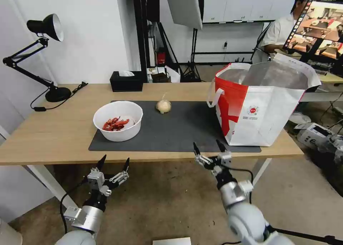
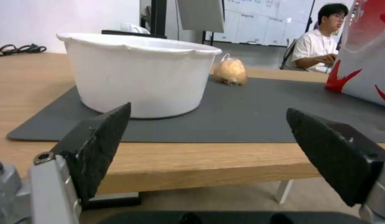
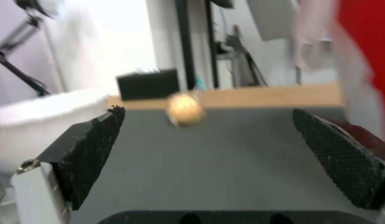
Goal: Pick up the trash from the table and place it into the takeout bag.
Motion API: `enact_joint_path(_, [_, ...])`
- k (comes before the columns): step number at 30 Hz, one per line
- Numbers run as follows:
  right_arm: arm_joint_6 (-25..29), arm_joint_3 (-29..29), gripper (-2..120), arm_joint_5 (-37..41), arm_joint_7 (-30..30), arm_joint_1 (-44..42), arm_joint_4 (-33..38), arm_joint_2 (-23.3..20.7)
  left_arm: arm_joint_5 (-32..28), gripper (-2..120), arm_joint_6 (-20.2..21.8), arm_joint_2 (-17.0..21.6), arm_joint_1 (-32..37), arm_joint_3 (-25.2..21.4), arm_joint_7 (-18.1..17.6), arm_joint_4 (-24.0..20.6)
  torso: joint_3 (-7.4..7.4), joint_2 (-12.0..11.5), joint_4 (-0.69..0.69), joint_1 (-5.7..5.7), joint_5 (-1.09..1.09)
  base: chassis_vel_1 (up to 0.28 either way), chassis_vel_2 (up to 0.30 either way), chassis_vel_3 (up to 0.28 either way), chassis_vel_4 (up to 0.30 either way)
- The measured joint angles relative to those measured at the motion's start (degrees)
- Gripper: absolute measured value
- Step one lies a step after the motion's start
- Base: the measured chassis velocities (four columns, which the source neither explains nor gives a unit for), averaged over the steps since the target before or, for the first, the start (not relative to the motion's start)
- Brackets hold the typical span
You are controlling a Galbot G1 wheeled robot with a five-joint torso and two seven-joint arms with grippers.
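A white round bowl (image 1: 118, 120) (image 2: 138, 74) (image 3: 39, 124) holding red crayfish shells (image 1: 115, 124) rests on the left part of the dark grey mat (image 1: 178, 134) of the light-wood table (image 1: 46, 130). Behind it on the mat lies a small knotted beige bag (image 1: 163, 106) (image 2: 230, 72) (image 3: 184, 109). The red-and-white takeout bag (image 1: 261, 105) (image 2: 367, 56) (image 3: 363, 56) stands open at the table's right end. My left gripper (image 1: 114, 161) (image 2: 209, 137) hangs open in front of the table's front edge, short of the bowl. My right gripper (image 1: 208, 147) (image 3: 209, 137) is open at the front edge, left of the takeout bag.
A black tissue box (image 1: 126, 80) (image 3: 149, 83) sits at the table's back edge. A black desk lamp (image 1: 43, 55) stands at the back left. Stands and cables fill the room behind, and a monitor (image 1: 318, 27) is at the far right.
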Motion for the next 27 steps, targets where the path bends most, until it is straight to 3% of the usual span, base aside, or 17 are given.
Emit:
enact_joint_path(1, [-0.36,-2.56,100,2.22,-0.30,5.40,-2.24,-0.23,0.01,100,-0.20,-0.05,0.04,-0.01,0.17,0.00,0.00,0.00,0.01,0.00,0.00,0.000,0.000,0.000,0.000])
enact_joint_path(6, [-1.31,-7.74,100,4.10,0.14,14.95,-7.95,1.11,0.02,100,-0.36,-0.09,0.22,-0.13,0.39,-0.01,0.00,0.00,0.00,0.00,0.00,0.000,0.000,0.000,0.000])
enact_joint_path(12, [-3.47,-15.33,100,5.80,1.84,29.35,-20.55,6.61,0.03,100,-0.42,-0.10,0.67,-0.51,0.48,-0.04,0.00,0.00,0.02,0.01,-0.01,0.000,0.000,0.000,0.000])
enact_joint_path(21, [-10.71,-18.97,100,5.50,4.24,40.80,-34.12,13.01,0.17,100,-0.50,-0.29,0.69,-0.56,0.59,0.00,0.00,0.00,0.01,0.01,-0.02,0.000,0.000,0.000,0.000])
enact_joint_path(27, [-13.55,-19.10,100,5.45,4.13,45.44,-44.97,19.93,0.27,100,-0.53,-0.42,0.62,-0.38,0.64,0.05,0.00,-0.01,0.00,0.01,-0.01,0.000,0.000,0.000,0.000])
